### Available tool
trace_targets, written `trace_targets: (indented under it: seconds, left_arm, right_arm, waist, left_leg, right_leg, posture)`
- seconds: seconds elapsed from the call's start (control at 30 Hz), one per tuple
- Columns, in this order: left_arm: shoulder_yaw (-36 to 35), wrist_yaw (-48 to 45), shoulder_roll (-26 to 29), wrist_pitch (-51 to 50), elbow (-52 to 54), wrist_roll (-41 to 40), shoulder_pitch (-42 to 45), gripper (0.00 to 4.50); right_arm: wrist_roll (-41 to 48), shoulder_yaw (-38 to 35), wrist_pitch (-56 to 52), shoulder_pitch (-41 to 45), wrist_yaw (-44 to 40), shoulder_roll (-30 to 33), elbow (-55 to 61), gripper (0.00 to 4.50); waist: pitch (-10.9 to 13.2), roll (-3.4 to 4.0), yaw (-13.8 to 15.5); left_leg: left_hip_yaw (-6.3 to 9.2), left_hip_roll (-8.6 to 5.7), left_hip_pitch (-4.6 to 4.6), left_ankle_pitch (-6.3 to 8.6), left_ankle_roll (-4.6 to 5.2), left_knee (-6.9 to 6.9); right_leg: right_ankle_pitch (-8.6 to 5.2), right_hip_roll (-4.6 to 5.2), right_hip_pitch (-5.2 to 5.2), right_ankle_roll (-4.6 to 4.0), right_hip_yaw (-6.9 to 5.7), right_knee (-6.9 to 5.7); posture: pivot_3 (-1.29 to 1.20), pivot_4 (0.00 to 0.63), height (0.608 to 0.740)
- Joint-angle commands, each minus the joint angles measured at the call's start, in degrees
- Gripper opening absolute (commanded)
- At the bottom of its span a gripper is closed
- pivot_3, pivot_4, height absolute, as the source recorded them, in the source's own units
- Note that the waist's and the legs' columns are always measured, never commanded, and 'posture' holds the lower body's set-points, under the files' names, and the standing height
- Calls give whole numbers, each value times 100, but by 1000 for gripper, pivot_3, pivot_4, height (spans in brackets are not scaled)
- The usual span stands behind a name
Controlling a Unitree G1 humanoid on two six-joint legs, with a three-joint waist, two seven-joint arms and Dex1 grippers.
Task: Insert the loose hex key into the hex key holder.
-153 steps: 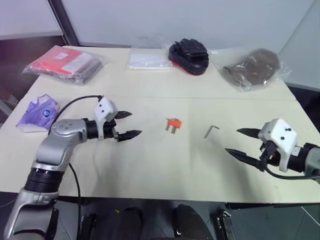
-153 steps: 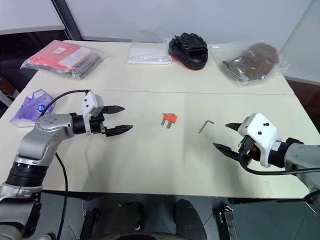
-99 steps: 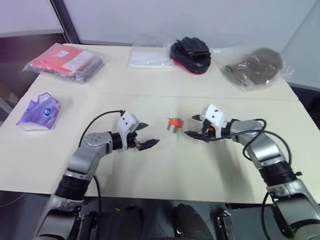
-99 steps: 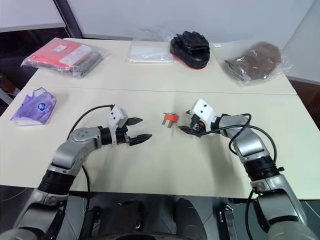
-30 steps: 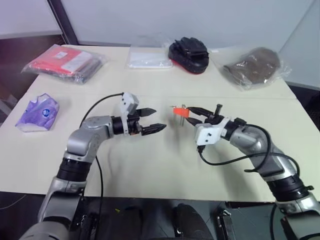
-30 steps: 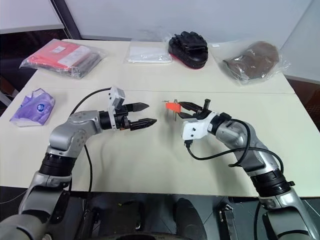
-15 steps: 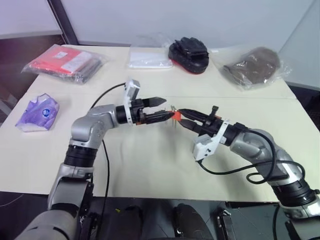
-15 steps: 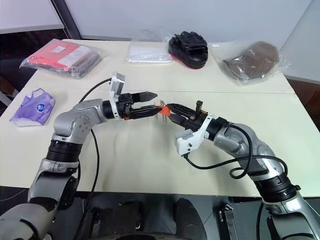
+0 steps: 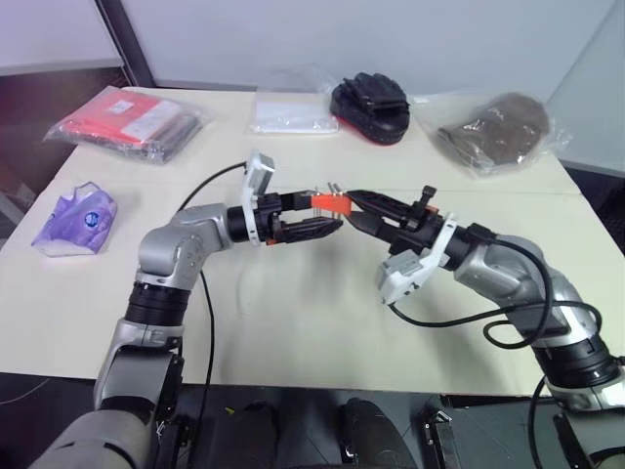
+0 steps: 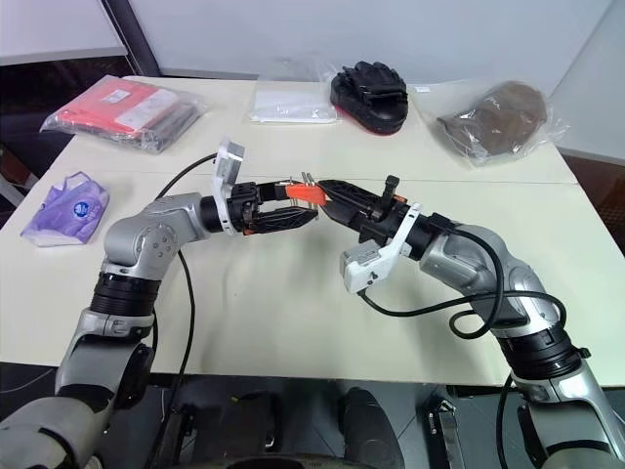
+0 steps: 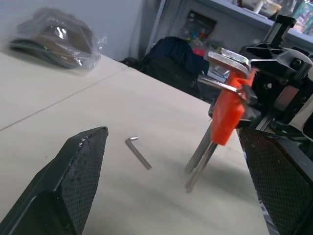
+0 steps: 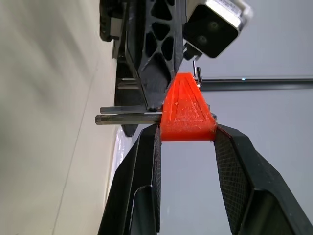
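Note:
My right gripper (image 9: 348, 208) is shut on the hex key holder (image 9: 330, 202), a small orange block with grey keys sticking out, and holds it in the air above the table's middle. My left gripper (image 9: 326, 213) faces it from the left, open, its fingertips on either side of the holder (image 11: 227, 117). Whether they touch it I cannot tell. In the right wrist view the orange block (image 12: 187, 115) sits clamped between the two black fingers (image 12: 149, 166). The loose hex key (image 11: 138, 152), a thin L-shaped grey rod, lies flat on the table below, gripped by nothing.
Along the table's (image 9: 293, 322) far side lie a red packet (image 9: 132, 119), a clear white bag (image 9: 291, 112), a black glove (image 9: 369, 103) and a bagged brown item (image 9: 498, 129). A purple pouch (image 9: 76, 217) rests near the left edge.
My right gripper has raised the holder, swung it left and rolled. My left gripper has come right and up, so its open fingers now flank the holder.

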State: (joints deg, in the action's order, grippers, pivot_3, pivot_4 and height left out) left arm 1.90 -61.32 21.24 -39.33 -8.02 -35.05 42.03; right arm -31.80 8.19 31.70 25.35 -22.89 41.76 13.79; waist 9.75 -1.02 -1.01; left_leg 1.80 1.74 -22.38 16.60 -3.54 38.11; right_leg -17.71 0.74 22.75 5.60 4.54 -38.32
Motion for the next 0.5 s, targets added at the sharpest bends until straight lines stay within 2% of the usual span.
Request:
trace_targets:
  seconds: [0.03,0.47,0.5]
  left_arm:
    - [-96,-77,-24,63,155,-115,164,4500]
    - [-127,-169,-46,21,205,-196,228,4500]
    - [-125,-170,-47,22,208,-193,226,4248]
  right_arm:
    - [148,-127,80,65,11,18,114,974]
    - [171,-116,81,-10,-108,10,89,974]
    - [179,-117,78,-14,-115,9,87,974]
  waist:
    - [0,0,1]
    - [0,0,-1]
    - [0,0,-1]
  left_leg:
    - [0,0,0,0,0,0]
    - [0,0,0,0,0,0]
    - [0,0,0,0,0,0]
  right_leg:
    - [0,0,0,0,0,0]
    - [0,0,0,0,0,0]
    - [0,0,0,0,0,0]
  posture:
    - [0,150,740]
    - [0,150,740]
    - [0,150,740]
